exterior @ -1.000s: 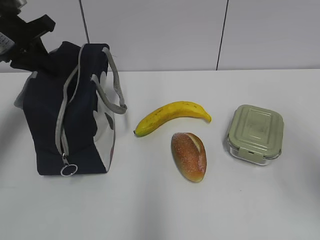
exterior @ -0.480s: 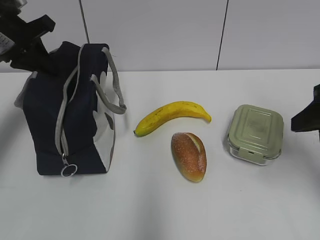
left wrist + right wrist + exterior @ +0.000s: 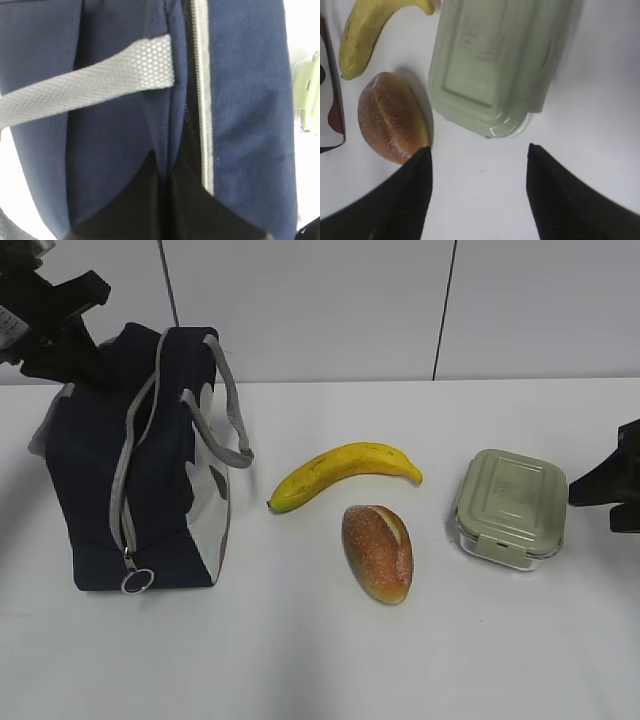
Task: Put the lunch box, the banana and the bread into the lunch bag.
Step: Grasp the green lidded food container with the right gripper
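Two claws | left claw [image 3: 165, 200] pinched on lunch bag [image 3: 135, 470] top, zipper barely parted | right claw [image 3: 479, 165] wide, lunch box [image 3: 495, 65] just ahead, bread [image 3: 392, 117] by its left finger | risk: finger nudges bread; slick lid slips; bag mouth too narrow

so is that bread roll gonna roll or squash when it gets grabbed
The bread is a smooth rounded oval lying on its side, so a nudge across it would probably rock or roll it. Its glossy crust looks firm, possibly slippery; softness can't be judged. It looks light for its size.
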You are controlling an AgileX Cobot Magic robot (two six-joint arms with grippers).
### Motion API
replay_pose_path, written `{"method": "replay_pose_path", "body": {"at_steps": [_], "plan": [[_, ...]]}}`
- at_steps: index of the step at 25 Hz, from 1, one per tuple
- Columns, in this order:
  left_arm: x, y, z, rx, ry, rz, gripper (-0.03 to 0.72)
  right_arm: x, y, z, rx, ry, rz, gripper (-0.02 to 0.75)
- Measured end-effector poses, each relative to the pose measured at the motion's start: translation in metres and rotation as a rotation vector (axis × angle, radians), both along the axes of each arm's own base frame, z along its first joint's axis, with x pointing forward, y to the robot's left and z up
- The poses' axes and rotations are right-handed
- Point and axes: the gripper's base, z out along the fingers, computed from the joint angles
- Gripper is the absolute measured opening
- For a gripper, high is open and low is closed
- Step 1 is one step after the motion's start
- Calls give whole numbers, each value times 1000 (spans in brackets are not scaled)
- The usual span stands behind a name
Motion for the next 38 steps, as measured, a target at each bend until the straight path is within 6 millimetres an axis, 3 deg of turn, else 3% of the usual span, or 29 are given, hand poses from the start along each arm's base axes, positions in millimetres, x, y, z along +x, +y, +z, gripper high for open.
{"method": "replay_pose_path", "body": {"at_steps": [8,17,34,38], "plan": [[0,0,0,2,-1,-8,-3,35,-26,-42,147,12,18,440],[0,0,0,3,-3,-11,-3,67,-36,-52,166,-2,74,440],[0,0,0,4,-5,-14,-3,66,-35,-54,180,23,96,440],[0,0,0,4,-5,-14,-3,64,-36,-56,188,70,70,503]]}}
